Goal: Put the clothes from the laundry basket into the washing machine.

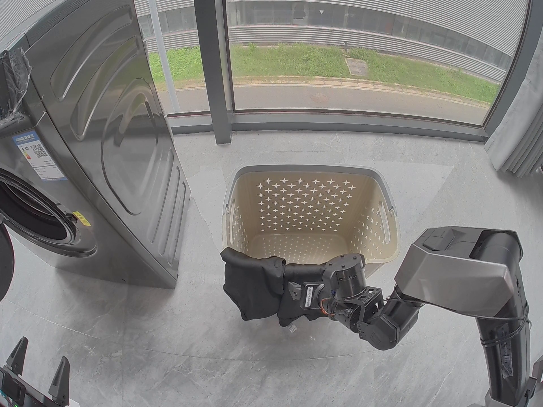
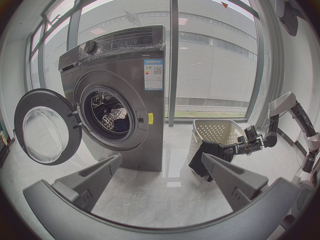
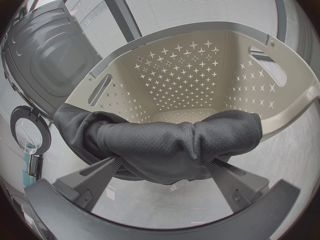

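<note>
I see a laundry corner in a modern building: a washing machine [image 2: 151, 140] and a laundry basket [image 1: 305, 199] stand on a grey floor [image 1: 169, 334] beside tall windows [image 1: 362, 57] and a curtain [image 1: 517, 131].

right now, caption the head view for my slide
Right gripper closes on a dark garment by the laundry basket's near rim, washing machine to the left.

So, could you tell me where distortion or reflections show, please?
Left wrist view: fisheye bows the window frames, corners dark, floor mirrors daylight beside the washing machine. Right wrist view: laundry basket rim curves behind the dark garment. Head view: lines visibly bowed.
</note>
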### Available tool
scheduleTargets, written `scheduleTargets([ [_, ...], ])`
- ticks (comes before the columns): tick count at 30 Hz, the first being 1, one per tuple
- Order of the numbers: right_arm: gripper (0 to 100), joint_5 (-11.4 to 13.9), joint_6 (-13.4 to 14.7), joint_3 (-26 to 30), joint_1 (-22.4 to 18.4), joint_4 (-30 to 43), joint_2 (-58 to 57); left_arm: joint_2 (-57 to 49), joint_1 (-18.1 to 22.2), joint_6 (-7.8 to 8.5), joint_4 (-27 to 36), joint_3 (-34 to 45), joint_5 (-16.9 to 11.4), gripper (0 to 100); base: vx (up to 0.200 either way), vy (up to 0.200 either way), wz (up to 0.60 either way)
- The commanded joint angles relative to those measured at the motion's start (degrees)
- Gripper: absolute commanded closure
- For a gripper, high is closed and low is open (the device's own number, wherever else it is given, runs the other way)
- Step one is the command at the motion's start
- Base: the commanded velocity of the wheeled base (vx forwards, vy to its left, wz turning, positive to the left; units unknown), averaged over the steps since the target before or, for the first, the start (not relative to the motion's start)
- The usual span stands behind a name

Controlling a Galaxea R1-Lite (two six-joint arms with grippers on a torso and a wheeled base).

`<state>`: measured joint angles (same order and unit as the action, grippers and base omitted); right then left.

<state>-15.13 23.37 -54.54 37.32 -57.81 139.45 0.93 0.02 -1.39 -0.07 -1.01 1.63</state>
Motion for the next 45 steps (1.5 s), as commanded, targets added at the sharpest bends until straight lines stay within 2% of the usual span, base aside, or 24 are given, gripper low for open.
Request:
scheduleTargets([
  [1,100,0.1,0.0,-0.4,0.1,-0.3,0.2,-0.8,0.1,-0.02,0.0,0.9,0.0,0,0.0,0.0,0.0],
  [9,100,0.3,0.2,0.6,0.6,-0.5,-0.5,-0.8,0.1,-0.02,0.0,0.9,0.0,0,0.0,0.0,0.0],
  [16,100,0.5,0.1,5.7,0.7,-1.7,-7.1,-0.8,0.1,-0.02,0.0,0.9,0.0,0,0.0,0.0,0.0],
  [17,100,0.6,0.1,9.1,1.3,-2.3,-11.5,-0.8,0.1,-0.02,0.0,0.9,0.0,0,0.0,0.0,0.0],
  [26,100,1.4,0.0,23.3,3.6,-5.5,-29.6,-0.8,0.1,-0.02,0.0,0.9,0.0,0,0.0,0.0,0.0],
  [28,100,1.4,-0.1,24.8,4.1,-5.5,-32.3,-0.8,0.0,0.07,0.0,0.9,0.0,0,0.0,0.0,0.0],
  [30,100,2.0,-2.1,28.3,5.3,-5.5,-38.7,-0.8,0.1,0.07,0.0,0.9,0.0,0,0.0,0.0,0.0],
  [33,100,4.4,-5.6,31.9,6.4,-5.6,-45.4,-0.8,0.1,0.07,0.0,0.9,0.0,0,0.0,0.0,0.0],
  [34,100,4.4,-5.6,31.9,6.4,-5.6,-45.4,-0.8,0.1,0.07,0.0,0.9,0.0,0,0.0,0.0,0.0],
  [35,100,4.8,-8.1,33.0,5.9,-5.7,-47.8,-0.8,0.1,0.07,0.0,0.9,0.0,0,0.0,0.0,0.0],
  [37,100,5.2,-10.1,33.6,5.7,-6.9,-50.0,-0.8,0.1,0.07,0.0,0.9,0.0,0,0.0,0.0,0.0],
  [45,100,6.6,-12.1,33.9,6.7,-8.0,-53.4,-0.8,0.0,-0.02,0.0,0.9,0.0,0,0.0,0.0,0.0],
])
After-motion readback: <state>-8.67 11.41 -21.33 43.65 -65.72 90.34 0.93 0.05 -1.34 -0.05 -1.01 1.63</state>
